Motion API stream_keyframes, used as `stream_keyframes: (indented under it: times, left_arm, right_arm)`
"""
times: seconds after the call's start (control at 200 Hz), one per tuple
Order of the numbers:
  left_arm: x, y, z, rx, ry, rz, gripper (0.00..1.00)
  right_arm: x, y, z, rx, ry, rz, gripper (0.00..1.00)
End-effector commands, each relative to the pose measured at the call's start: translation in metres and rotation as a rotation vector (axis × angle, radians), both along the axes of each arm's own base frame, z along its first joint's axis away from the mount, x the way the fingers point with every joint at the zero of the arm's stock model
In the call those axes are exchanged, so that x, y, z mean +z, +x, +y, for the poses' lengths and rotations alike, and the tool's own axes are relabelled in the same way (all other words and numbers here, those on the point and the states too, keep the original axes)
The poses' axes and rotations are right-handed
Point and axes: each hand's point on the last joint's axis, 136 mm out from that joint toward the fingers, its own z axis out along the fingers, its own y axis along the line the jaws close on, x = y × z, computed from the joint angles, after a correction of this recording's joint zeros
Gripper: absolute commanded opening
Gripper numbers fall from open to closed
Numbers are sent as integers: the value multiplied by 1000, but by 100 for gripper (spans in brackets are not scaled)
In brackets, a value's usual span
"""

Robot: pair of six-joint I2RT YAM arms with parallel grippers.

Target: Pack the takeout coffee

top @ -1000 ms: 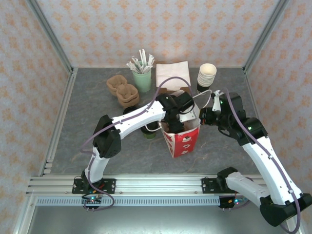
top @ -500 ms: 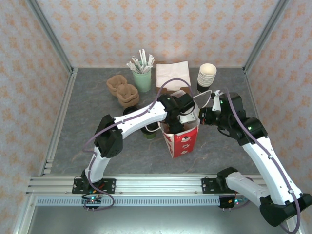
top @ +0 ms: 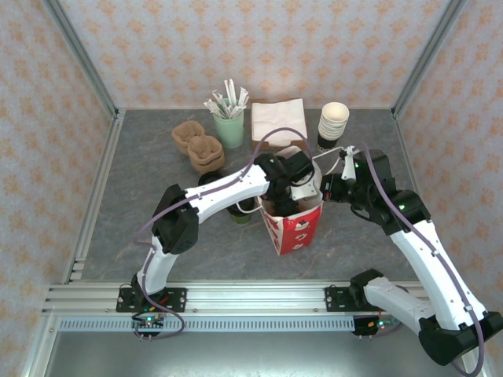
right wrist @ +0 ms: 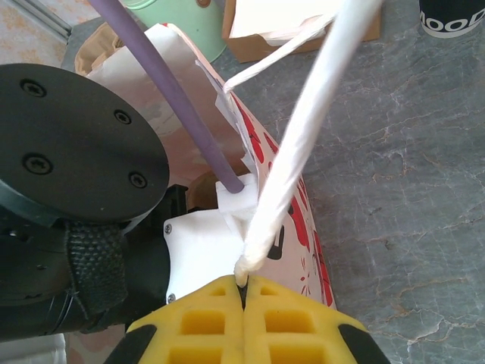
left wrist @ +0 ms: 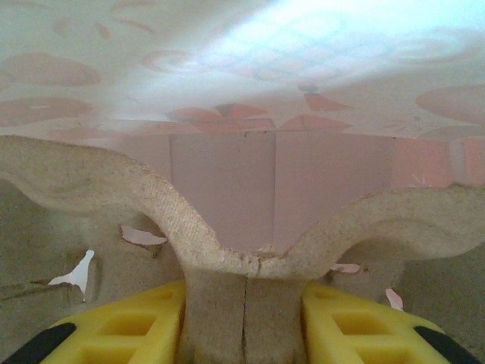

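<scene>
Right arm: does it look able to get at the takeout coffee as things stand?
Probably not. The right end effector is shut on the white handle of the bag, and the takeout coffee stands on the bag's far side, partly under the left arm. The bag and that arm lie between.

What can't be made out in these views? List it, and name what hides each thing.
Top view: the left arm covers most of the takeout coffee; its lid is unconfirmed.
Top view: that arm's wrist blocks the paper bag mouth; contents hidden.
Left wrist view: the pulp carrier in the left hand hides the bag floor.
Right wrist view: the dark cup is cut by the top edge; lettering incomplete.
</scene>
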Motion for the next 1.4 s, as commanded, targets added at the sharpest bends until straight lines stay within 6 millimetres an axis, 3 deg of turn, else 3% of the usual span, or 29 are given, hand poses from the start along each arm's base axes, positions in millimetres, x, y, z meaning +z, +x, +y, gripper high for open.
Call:
stream_keyframes:
  times: [0.0, 0.305, 0.46, 0.701, 0.791, 0.916, 0.976, 1.391]
  left_arm:
    - [-17, -2, -1, -19, 9, 24, 38]
    - [-25, 1, -1, -13, 10, 24, 40]
    - [-14, 2, -5, -9, -20, 18, 42]
    - [14, 4, -9, -6, -77, -17, 56]
    - [23, 4, -8, -6, -88, -35, 71]
    - [40, 2, -9, -12, -133, -56, 82]
    - [45, 1, -9, -16, -140, -58, 96]
    - [86, -4, -14, -15, -203, -62, 100]
  right_arm:
    - [-1, -1, -1, -1, 7, -3, 0]
    - [0, 0, 0, 1, 9, -5, 0]
    - [1, 0, 1, 4, 12, -5, 0]
    - [-1, 0, 2, 8, 17, -2, 0]
    - [-3, -1, 3, 12, 17, 5, 0]
    - [-6, -1, 2, 13, 13, 11, 0]
    - [-7, -2, 3, 15, 12, 13, 0]
    - [-9, -4, 2, 13, 12, 19, 0]
